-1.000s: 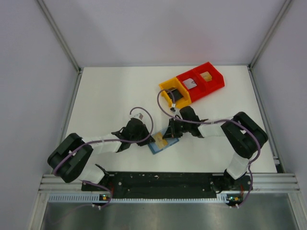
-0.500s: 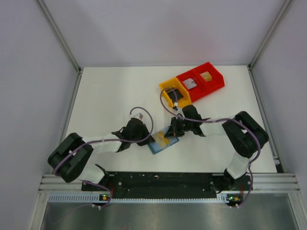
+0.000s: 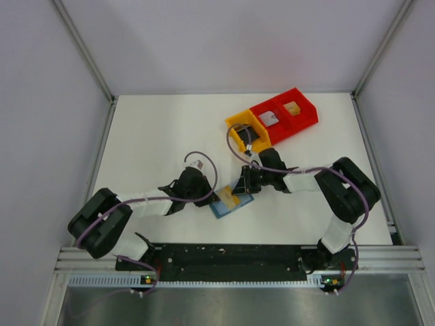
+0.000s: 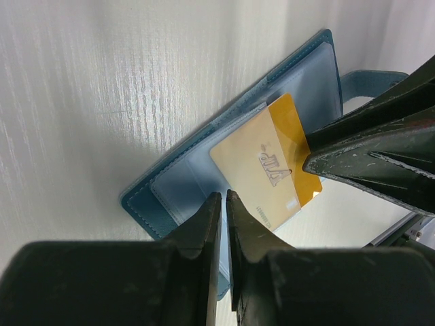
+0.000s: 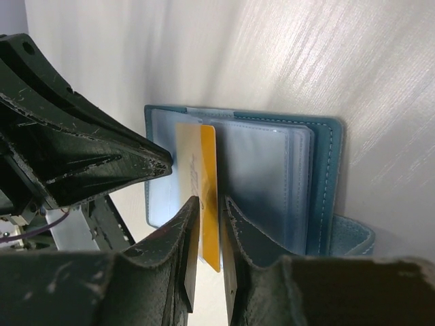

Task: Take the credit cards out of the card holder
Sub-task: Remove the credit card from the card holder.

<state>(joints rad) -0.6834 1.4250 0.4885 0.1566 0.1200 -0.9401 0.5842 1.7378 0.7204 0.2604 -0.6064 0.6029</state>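
Observation:
The teal-blue card holder lies open on the white table between the two arms. A tan-yellow credit card sticks partway out of its clear sleeve. My left gripper is pinched to a thin slit on the sleeve at the holder's near edge. My right gripper sits at the card's yellow end. Its fingers stand slightly apart, with the card showing in the gap.
A yellow bin and a two-part red bin stand joined at the back right, with a dark card, a pale card and a tan card inside. Metal posts and grey walls frame the table.
The right gripper's fingers have parted a little at the yellow card's end. The right arm edged slightly to the right. The holder, the card and the left arm have stayed put.

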